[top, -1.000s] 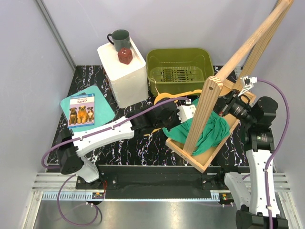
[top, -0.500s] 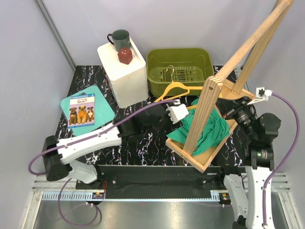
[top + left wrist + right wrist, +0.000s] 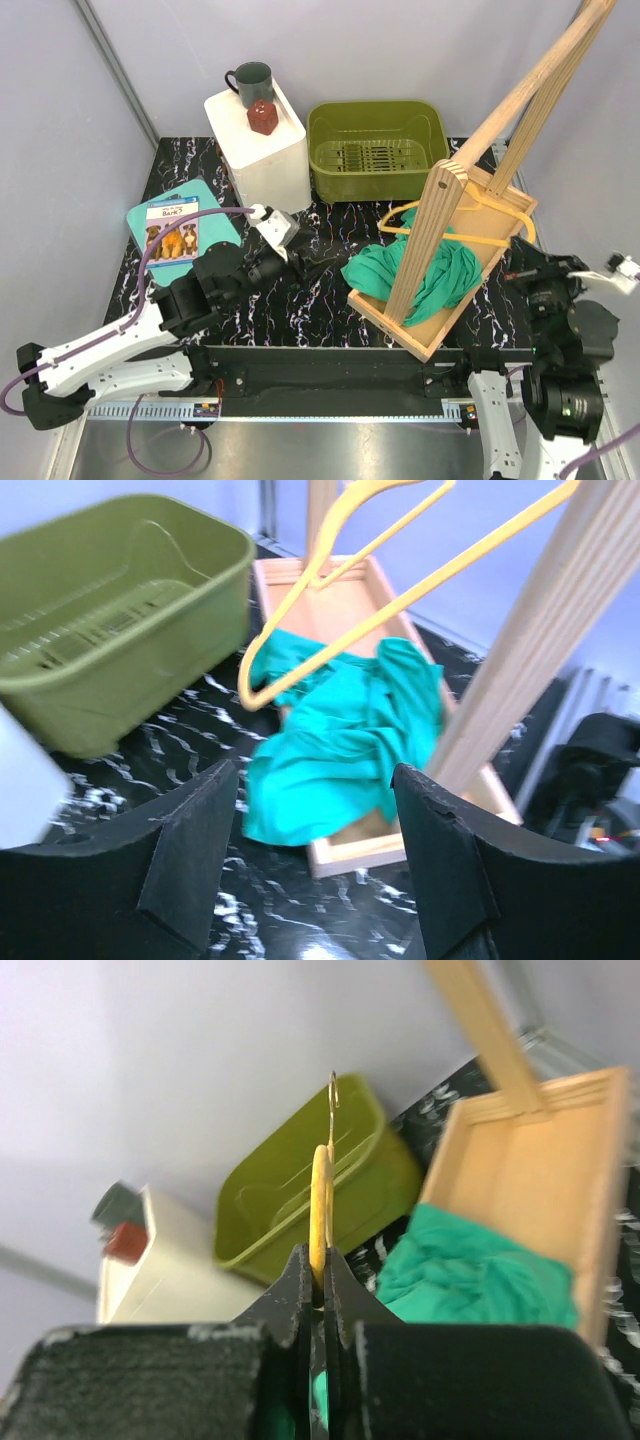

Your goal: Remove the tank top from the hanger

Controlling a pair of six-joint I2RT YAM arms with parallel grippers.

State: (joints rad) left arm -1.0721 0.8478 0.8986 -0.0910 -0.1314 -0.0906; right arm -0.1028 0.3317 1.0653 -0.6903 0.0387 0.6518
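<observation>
Booklet (image 3: 172, 230) near left edge: three dogs on the cover, title too small for me to read. Left gripper (image 3: 308, 264) mid-desk, fingers apart, empty. Tank top (image 3: 340, 745) just right of it, heaped on rack tray (image 3: 425, 340), off the hanger (image 3: 320, 1200). Right gripper (image 3: 318, 1265) clamped on hanger, whose long axis runs left-right, toward right edge.

The teal-green tank top (image 3: 440, 275) is heaped, crumpled, on the near corner of the wooden tray (image 3: 420, 335), spilling onto the desk (image 3: 300, 310). The bare yellow hanger (image 3: 490, 240) is held above it, clamped in the right pincer (image 3: 318, 1275).
</observation>
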